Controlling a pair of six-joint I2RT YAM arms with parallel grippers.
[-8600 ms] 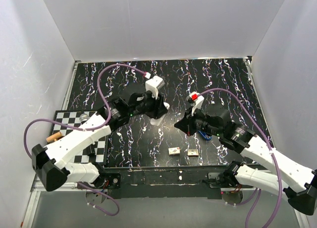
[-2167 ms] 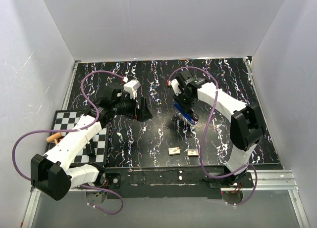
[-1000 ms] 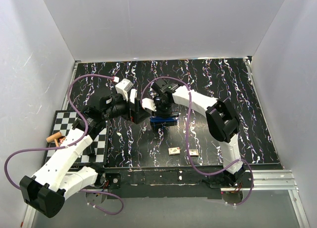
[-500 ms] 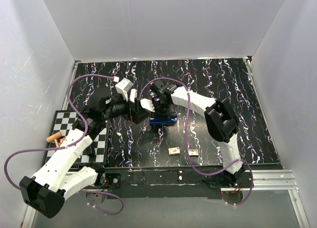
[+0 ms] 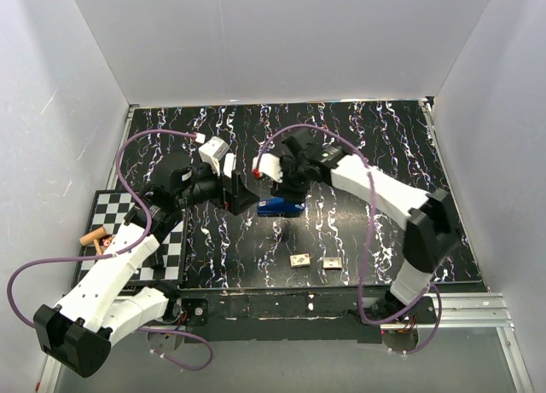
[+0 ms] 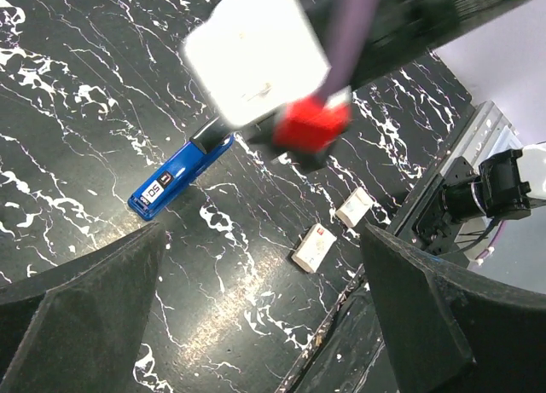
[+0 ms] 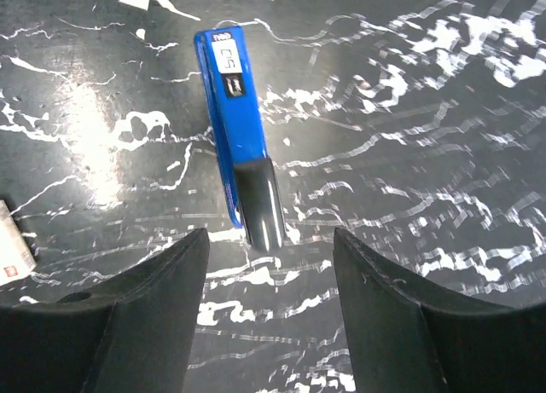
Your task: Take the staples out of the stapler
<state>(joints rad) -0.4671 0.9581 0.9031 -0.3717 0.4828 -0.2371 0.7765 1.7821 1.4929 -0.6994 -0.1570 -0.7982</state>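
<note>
Blue plastic stapler [image 7: 241,129] lies closed and flat mid-way across the black marbled worktop [image 5: 358,231], nothing gripping it. Your right fingers [image 7: 149,325] are spread wide either side of its black end. Your left fingers [image 6: 85,308] are wide and empty. No staples visible outside it, so I'd say unloading hasn't started.

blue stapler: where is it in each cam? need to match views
Top external: blue stapler near the picture's centre.
Left wrist: left of centre, lying diagonally.
Right wrist: upper centre, black tip pointing down.
Shared landmark: small white boxes, lower centre there, right of the stapler in left wrist; one clips right wrist's left edge.
</note>
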